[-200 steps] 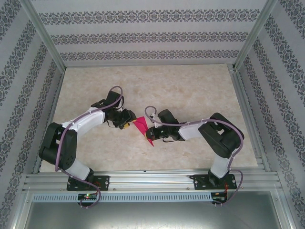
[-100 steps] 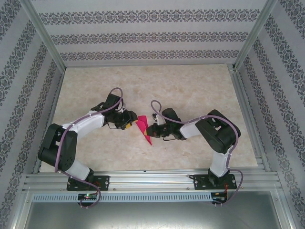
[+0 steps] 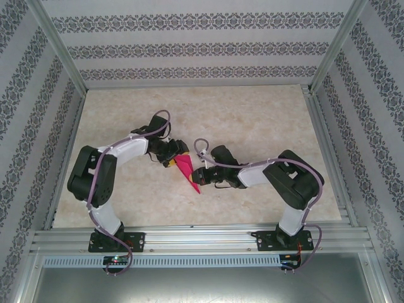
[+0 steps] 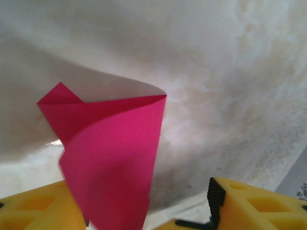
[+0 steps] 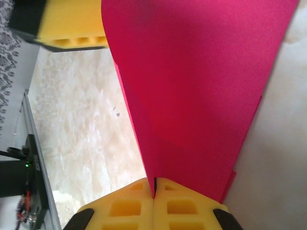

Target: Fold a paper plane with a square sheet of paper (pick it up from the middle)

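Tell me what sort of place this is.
Probably a robot lab test cell, not a home: a marble-look tabletop boxed in by an aluminium frame and patterned wall panels, with the left arm and right arm bolted to the near rail, the right gripper pinching the square sheet of paper.

Folded magenta paper (image 3: 185, 171), seemingly upright

We are looking at a sheet of paper (image 3: 185, 172) glowing an even magenta-pink, with no print on it. We are seeing bright yellow pads (image 4: 259, 206) edged in black on the left gripper (image 4: 144, 215), and the same yellow on the right gripper (image 5: 154, 191). The table (image 3: 252, 120) is showing a cream, marble-like mottling. The walls (image 3: 202, 47) are showing white with grey floral bands. The arms (image 3: 126, 150) are showing white shells and black joints, and the frame (image 3: 189, 237) is gleaming silver.
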